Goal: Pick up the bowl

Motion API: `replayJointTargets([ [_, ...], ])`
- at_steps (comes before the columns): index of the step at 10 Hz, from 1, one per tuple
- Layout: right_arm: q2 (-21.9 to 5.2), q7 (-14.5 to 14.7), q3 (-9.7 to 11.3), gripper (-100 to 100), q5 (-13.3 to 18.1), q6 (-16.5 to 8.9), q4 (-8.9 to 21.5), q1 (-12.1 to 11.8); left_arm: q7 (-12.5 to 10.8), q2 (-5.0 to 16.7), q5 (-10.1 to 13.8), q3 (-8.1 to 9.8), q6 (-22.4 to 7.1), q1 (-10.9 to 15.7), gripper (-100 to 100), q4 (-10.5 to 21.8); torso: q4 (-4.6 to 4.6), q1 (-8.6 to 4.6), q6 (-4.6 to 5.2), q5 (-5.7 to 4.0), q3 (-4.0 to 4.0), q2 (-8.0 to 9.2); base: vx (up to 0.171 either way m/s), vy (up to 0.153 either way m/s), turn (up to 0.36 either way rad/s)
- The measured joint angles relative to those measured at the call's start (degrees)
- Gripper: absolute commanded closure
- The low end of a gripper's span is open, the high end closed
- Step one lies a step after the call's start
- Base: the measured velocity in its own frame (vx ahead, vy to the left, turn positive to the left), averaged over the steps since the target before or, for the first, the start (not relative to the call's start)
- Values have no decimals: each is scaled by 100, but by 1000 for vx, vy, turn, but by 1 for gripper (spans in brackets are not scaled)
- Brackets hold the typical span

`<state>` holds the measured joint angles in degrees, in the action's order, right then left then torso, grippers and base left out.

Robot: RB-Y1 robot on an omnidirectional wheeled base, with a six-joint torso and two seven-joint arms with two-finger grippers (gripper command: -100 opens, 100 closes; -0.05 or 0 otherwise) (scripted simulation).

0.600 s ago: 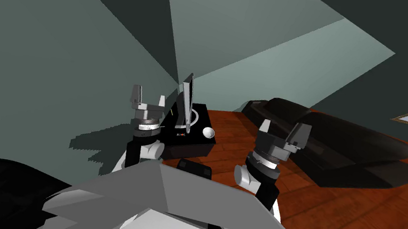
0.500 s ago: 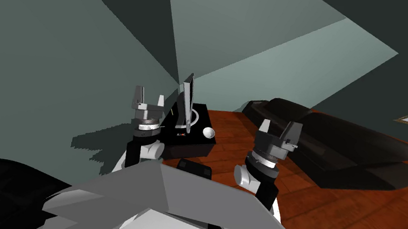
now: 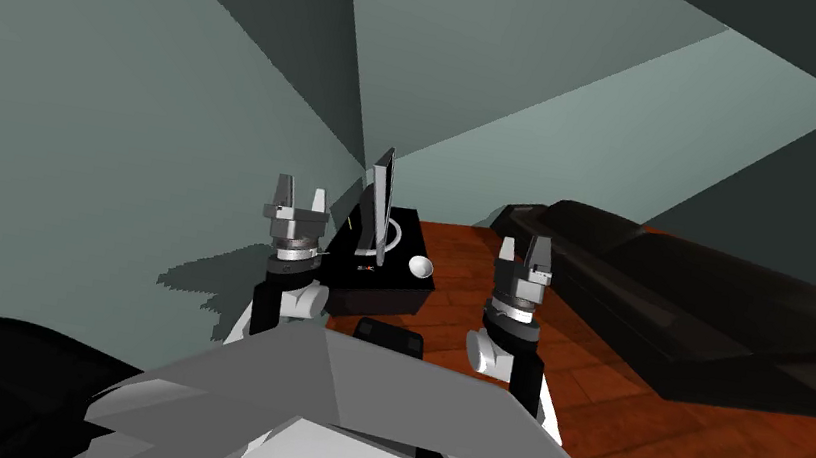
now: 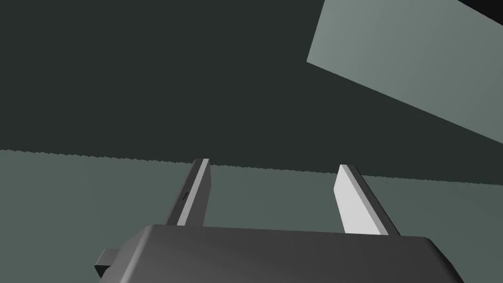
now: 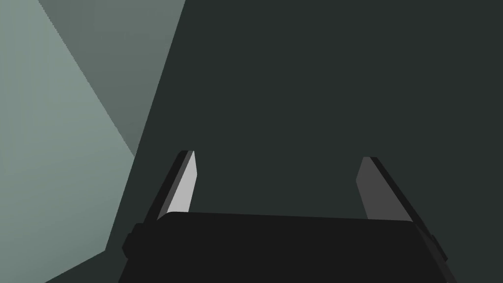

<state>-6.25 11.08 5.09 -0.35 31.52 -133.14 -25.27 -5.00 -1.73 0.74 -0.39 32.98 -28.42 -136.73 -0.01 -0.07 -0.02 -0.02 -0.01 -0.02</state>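
A small white round bowl [image 3: 420, 266] rests on the near right corner of a low black box-shaped counter [image 3: 399, 286], just beside a thin upright flat screen [image 3: 378, 198] that stands on the same counter. The left gripper [image 3: 302, 195] is held raised at the counter's left side, and the right gripper [image 3: 523, 251] is well to the counter's right, above the red-brown plank floor [image 3: 666, 452]; both are apart from the bowl. Both pairs of jaws stand apart and hold nothing.
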Motion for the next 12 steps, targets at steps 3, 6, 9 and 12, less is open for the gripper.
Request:
replayJointTargets([
  [3, -476, 410, 239, -100, -68, -481, 246, 247, 0, 0, 0, 0, 0, 0, 0, 0, 0, 1, 0, 0, -1, -2, 2, -12, 148],
  [6, -853, 730, 428, -100, -125, -886, 464, 442, 0, 0, 0, 0, 0, 0, 0, 0, 0, 4, 0, 1, -1, -2, 2, -6, 156],
  [9, -1235, 1080, 673, -100, -180, -1382, 689, 605, 0, 0, 0, 0, 0, 0, 0, 0, -1, 5, 1, 1, -1, -2, 0, -4, 241],
  [12, -1709, 1430, 897, -100, -295, -1856, 1012, 783, 0, 0, 0, 0, 0, 0, 0, 0, -1, 5, 2, 1, -1, -2, 2, -5, 136],
])
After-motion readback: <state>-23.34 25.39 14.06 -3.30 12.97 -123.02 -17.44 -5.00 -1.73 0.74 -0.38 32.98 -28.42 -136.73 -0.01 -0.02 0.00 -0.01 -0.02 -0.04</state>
